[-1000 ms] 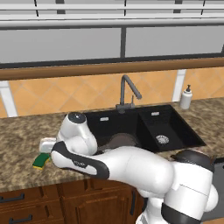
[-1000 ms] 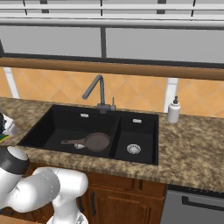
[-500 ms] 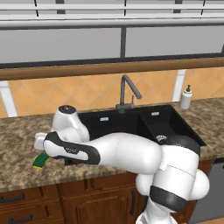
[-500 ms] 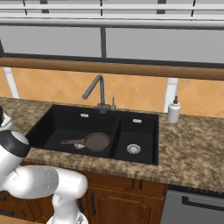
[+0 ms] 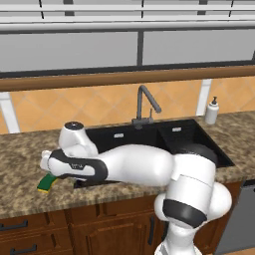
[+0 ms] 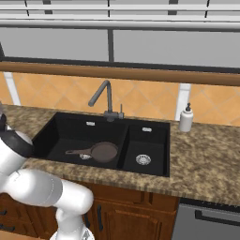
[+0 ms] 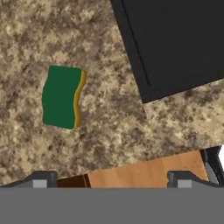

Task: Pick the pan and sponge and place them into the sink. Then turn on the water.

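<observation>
1. left base view: the small rectangular sponge, green on top over a yellow layer (image 5: 47,183), lies flat on the speckled brown granite tabletop (image 5: 20,164), near its front edge and just left of the large black double-basin sink (image 5: 199,134). the white arm bends low across the sink's front so its hand hangs over the sponge, which looks like the next thing to pick. the dark grey gooseneck faucet (image 5: 144,104) stands at the sink's back rim, untouched, with no water running.

2. right base view: the round shallow dark brown frying pan with a long thin handle (image 6: 101,152) lies inside the wide left basin, handle pointing left, so that half of the placing seems done. a white soap dispenser bottle (image 6: 186,118) stands on the tabletop by the sink's back right corner.

3. hand view: the gripper (image 7: 109,179) is spread wide and holds nothing, looking straight down. the sponge lies apart from it, off to one side, so the hand probably has to centre over it before descending.
</observation>
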Available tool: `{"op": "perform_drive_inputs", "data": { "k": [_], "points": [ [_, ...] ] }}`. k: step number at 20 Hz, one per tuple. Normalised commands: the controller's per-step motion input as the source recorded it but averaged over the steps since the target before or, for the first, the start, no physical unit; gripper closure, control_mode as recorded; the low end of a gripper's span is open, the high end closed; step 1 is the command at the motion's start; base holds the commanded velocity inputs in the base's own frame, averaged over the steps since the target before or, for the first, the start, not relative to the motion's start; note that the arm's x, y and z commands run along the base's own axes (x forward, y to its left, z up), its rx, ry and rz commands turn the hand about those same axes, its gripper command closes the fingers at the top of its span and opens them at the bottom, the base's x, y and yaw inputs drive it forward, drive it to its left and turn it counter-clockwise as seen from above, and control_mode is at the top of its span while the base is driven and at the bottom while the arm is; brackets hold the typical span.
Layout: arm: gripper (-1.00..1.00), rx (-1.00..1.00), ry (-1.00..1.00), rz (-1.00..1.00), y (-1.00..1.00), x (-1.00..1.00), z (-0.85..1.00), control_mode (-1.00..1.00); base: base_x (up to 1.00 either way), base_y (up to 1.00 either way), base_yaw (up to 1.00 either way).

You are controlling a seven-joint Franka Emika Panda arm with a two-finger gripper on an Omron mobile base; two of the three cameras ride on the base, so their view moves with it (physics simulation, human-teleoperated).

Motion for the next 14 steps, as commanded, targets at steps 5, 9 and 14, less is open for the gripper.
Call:
{"op": "perform_drive_inputs", "data": {
  "k": [5,9,14],
  "points": [
    [-1.0,0.0,0.0,-0.07,0.22,0.32,-0.2,-1.0,0.0,0.0,0.0],
    [-1.0,0.0,0.0,-0.07,0.28,0.25,-0.17,-1.0,0.0,0.0,0.0],
    [-1.0,0.0,0.0,-0.05,0.28,0.15,-0.05,-1.0,0.0,0.0,0.0]
  ]
}}
